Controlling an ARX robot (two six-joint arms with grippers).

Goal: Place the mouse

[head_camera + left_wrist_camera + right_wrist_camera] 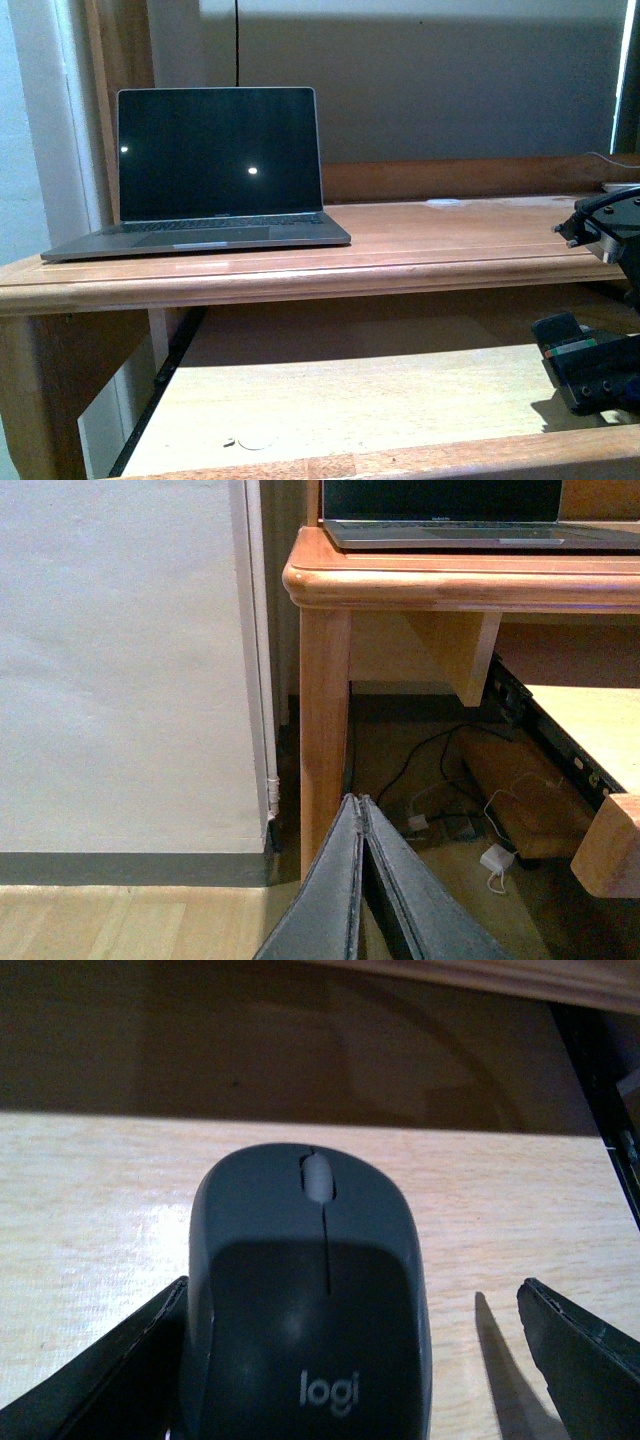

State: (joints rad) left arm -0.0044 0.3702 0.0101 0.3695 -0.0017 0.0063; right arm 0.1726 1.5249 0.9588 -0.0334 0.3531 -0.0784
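The mouse [305,1310] is dark grey with a grey scroll wheel and a "logi" mark. It lies on the pale wooden pull-out shelf [90,1210] between the fingers of my right gripper [350,1360]. The gripper is open: one finger sits against the mouse's side, the other finger [580,1350] stands well apart from it. In the front view the right arm [590,370] is low at the right over the shelf, and the mouse itself is hidden there. My left gripper [362,810] is shut and empty, low beside the desk leg [325,730].
An open laptop [215,170] with a dark screen stands on the left of the desk top [450,240]. The pull-out shelf [350,400] lies below the top. Cables and white adapters [495,860] lie on the floor under the desk. A wall [120,660] is left of the desk.
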